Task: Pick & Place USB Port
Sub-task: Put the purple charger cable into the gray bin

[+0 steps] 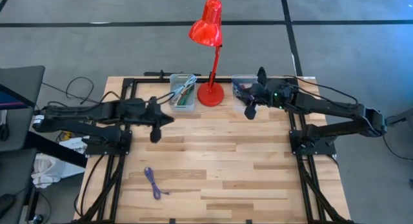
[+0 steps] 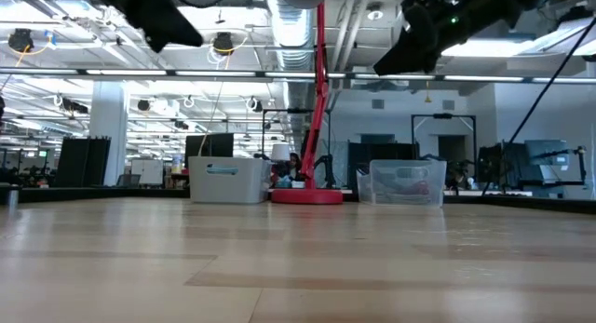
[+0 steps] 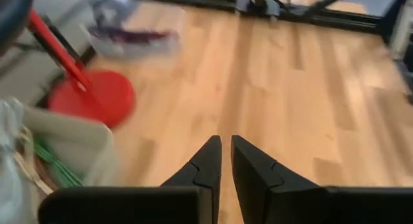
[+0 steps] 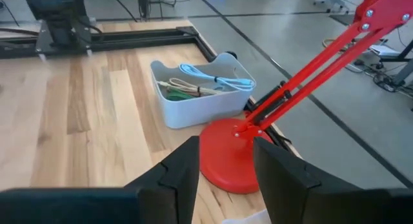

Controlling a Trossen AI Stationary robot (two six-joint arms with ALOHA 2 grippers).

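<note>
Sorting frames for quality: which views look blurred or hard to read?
Left wrist view: motion-smeared, red lamp base and bins soft. Low view: backlit, both arms dark silhouettes against ceiling lights. High and right wrist views: sharp, white bin crisp.

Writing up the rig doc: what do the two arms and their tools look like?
Both arms are dark, near black, jointed, mounted on black frames at the table's sides, with black cables trailing off. The left tool has two matte black wedge-shaped fingers with a stepped notch on top. The right tool has the same black fingers. Small green lights glow on the right arm's wrist.
</note>
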